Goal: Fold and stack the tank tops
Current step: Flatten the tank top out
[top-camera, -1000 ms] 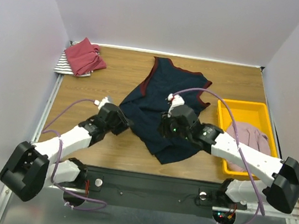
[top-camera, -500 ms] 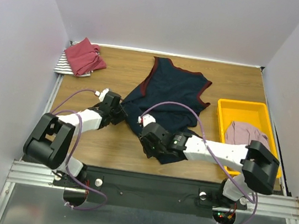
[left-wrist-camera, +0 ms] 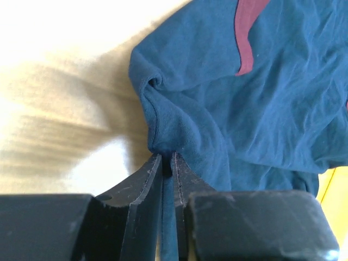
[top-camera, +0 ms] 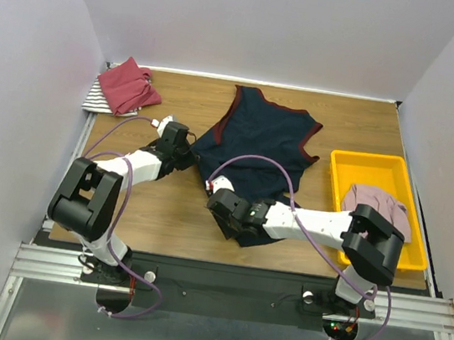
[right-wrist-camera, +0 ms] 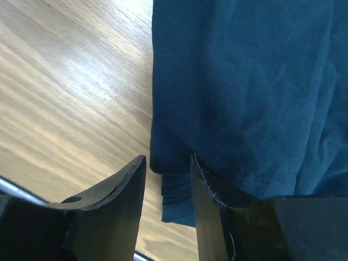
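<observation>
One wooden table, white walls: left claw pinches navy tank top, right claw seemingly released.

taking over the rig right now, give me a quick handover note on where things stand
Left pincer: shut on a fold at the navy tank top's left edge.
Right pincer: open, jaws astride its near hem, nothing gripped.
Things: navy tank top lies rumpled mid-table; red tank top is folded on the striped tank top in the far left corner; pink tank top is in the yellow tray.
Done: striped and red tank tops folded and stacked.
Left: fold the navy one, then the pink one, and add both to the stack.
</observation>
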